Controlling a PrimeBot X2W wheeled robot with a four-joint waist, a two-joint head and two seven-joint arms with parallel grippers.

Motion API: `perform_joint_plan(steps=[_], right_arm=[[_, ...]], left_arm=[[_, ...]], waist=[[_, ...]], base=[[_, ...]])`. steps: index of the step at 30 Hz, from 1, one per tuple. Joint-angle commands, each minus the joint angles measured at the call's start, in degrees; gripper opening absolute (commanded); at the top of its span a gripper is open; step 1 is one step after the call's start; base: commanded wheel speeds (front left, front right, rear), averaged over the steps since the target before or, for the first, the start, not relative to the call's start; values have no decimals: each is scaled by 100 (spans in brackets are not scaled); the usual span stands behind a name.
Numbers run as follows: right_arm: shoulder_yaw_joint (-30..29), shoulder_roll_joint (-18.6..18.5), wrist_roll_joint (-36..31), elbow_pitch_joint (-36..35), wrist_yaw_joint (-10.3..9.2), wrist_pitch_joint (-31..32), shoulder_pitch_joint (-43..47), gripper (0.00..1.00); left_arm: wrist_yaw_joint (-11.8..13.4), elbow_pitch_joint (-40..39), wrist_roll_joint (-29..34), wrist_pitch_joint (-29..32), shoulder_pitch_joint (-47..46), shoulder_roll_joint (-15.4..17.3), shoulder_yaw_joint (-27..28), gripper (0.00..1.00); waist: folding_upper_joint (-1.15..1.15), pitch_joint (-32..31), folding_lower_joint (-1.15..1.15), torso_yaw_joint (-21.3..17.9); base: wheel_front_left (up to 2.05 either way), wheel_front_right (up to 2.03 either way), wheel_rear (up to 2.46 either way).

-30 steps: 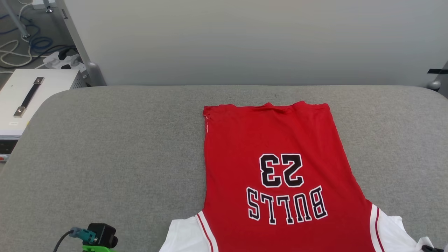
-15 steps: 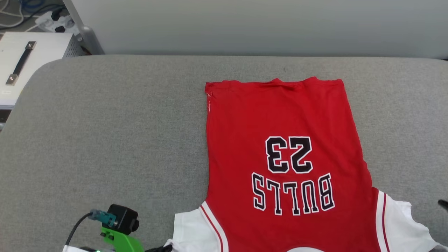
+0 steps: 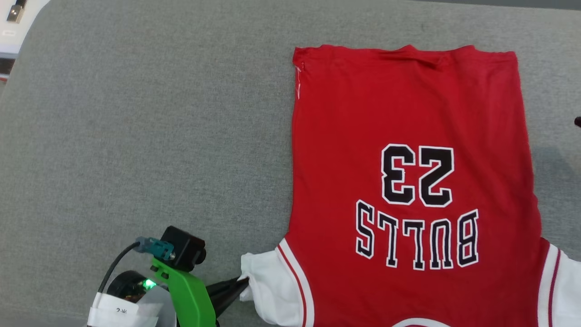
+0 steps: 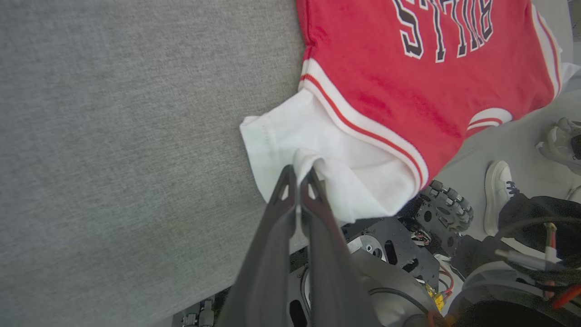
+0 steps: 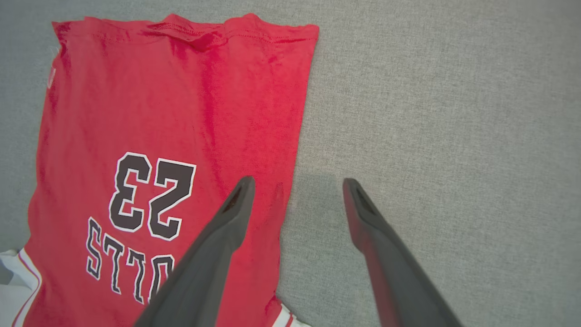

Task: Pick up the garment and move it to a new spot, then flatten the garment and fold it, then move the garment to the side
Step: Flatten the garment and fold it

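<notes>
The garment [image 3: 408,113] lies flat on the grey table [image 3: 136,136] with its black "BULLS 23" print up and upside down in the head view, hem at the far side. My left gripper [image 3: 243,284] is at the lower left, shut on the edge of the white left sleeve [image 4: 295,141], which bunches around the fingertips [image 4: 299,175]. My right gripper [image 5: 297,184] hovers open above the garment's right side edge [image 5: 290,159], one finger over the red cloth and the other over bare table. The right sleeve runs off the head view's lower right.
A white box with a handle [image 3: 13,18] stands off the table's far left corner. In the left wrist view the table's near edge, the robot's base [image 4: 408,236] and a person's white shoe [image 4: 497,190] show below the sleeve. Bare grey table lies left of the garment.
The head camera has tilted down and closer, so the whole picture has shifted. My left gripper has shifted a little and still pinches the left sleeve's edge.
</notes>
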Motion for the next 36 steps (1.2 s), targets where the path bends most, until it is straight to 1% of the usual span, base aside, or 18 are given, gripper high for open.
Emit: perform_joint_plan(steps=[1,4,7,11,18,22,28,29,30,31,32,34,36], right_arm=[[46,84,-155,133,-5,154,-298,100],[102,180,-481,473,-5,420,-932,100],[149,219,-794,870,-5,493,-1453,100],[153,263,-1122,1487,-5,422,-2024,100],[291,155,-1567,2406,-5,166,-2720,100],[486,125,-1624,2660,-5,141,-2806,100],[636,134,-1592,2812,-5,278,-2607,99],[645,138,-1585,2820,-5,306,-2570,74],[675,138,-1573,2809,-5,329,-2528,34],[703,132,-1562,2792,-5,337,-2498,8],[725,123,-1542,2778,-5,351,-2462,0],[757,93,-1528,2736,-5,349,-2402,0],[774,62,-1523,2708,-5,299,-2338,0]], left_arm=[[-51,-27,66,3,-164,-49,-16,0],[-104,-76,154,-7,-309,-107,-60,0],[-149,-123,235,-26,-417,-170,-113,0],[-207,-179,318,-52,-539,-266,-190,0],[-296,-133,400,-79,-720,-415,-301,0],[-307,-91,410,-103,-759,-477,-332,0],[-322,2,433,-134,-818,-543,-365,0],[-323,12,433,-138,-825,-550,-368,0],[-325,22,431,-141,-832,-559,-371,0],[-325,29,429,-143,-838,-564,-373,0],[-327,40,428,-144,-847,-570,-375,0],[-331,61,440,-152,-870,-578,-378,0],[-276,99,484,-211,-894,-602,-335,0]], waist=[[0,659,-1,528],[0,920,-1,710],[0,1132,-1,863],[0,1374,-1,1031],[0,1589,-1,1273],[0,1618,-1,1311],[0,1619,-1,1314],[0,1614,-1,1311],[0,1610,-1,1307],[0,1608,-1,1303],[0,1602,-1,1298],[0,1579,-1,1289],[0,1530,-1,1274]], base=[[0,0,0],[0,0,0],[0,0,0],[0,0,0],[0,0,0],[0,0,0],[0,0,0],[0,0,0],[0,0,0],[0,0,0],[0,0,0],[0,0,0],[0,0,0]])
